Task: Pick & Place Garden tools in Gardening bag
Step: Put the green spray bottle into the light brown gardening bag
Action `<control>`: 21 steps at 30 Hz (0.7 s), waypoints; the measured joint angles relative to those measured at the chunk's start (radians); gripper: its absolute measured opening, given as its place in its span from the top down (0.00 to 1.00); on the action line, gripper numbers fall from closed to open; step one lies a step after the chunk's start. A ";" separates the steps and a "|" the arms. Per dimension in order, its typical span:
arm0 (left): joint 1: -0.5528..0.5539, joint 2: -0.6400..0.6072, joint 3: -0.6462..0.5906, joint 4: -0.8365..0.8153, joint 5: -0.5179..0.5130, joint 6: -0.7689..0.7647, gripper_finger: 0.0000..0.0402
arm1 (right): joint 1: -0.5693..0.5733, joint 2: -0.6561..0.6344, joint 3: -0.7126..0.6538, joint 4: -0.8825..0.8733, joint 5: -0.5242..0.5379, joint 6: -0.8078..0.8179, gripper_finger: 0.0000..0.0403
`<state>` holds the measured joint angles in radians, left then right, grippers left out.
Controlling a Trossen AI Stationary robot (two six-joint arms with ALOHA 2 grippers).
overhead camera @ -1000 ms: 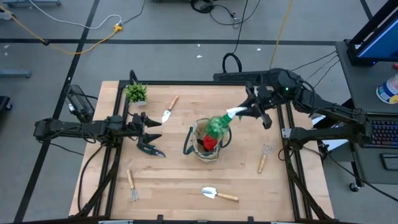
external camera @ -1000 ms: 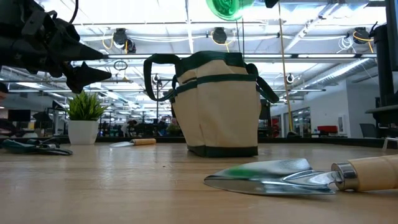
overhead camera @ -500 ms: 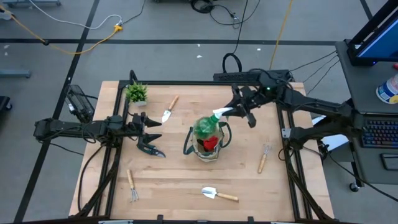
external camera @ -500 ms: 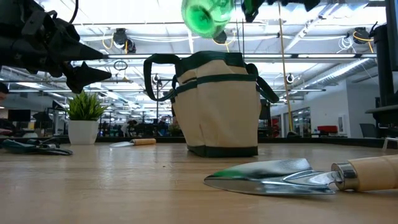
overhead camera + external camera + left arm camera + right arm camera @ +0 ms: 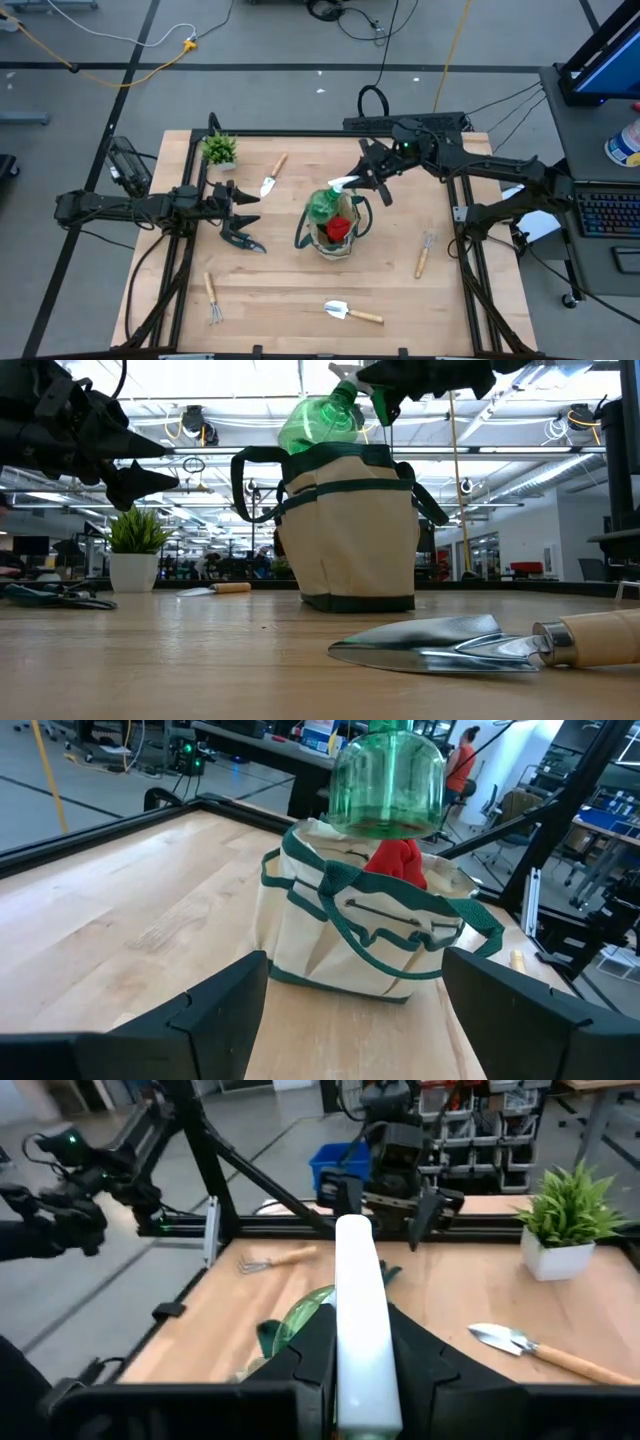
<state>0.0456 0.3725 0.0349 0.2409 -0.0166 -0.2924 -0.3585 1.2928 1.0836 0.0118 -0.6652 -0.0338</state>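
The right gripper clamps the white nozzle of the green spray bottle, whose body tilts over the gardening bag just below. Best to centre it over the opening, clear of the handles, before release. The left gripper waits open, well apart.

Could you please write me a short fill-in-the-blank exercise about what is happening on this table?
1. The right gripper holds the green spray bottle by its white ____.
2. The bottle's base is entering the open top of the gardening ____.
3. Inside the bag, a ____ glove already shows.
4. The left gripper waits near the pruning shears with its jaws ____.

Missing words: nozzle; bag; red; open
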 joint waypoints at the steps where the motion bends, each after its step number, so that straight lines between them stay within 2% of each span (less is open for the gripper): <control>1: 0.000 0.000 0.000 0.000 0.000 -0.002 0.23 | 0.000 -0.001 0.000 -0.001 0.017 -0.008 0.89; 6: 0.000 0.000 0.000 0.000 0.000 -0.004 0.23 | -0.007 -0.010 0.000 -0.070 0.046 -0.037 0.89; 13: 0.000 0.000 0.000 0.000 0.000 -0.006 0.23 | -0.004 -0.017 0.000 -0.199 0.143 -0.098 0.88; 21: 0.000 0.000 0.000 0.001 0.000 -0.024 0.23 | -0.004 -0.017 0.000 -0.227 0.143 -0.126 0.88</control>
<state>0.0454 0.3727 0.0349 0.2417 -0.0166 -0.3164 -0.3622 1.2762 1.0832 -0.2153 -0.5227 -0.1600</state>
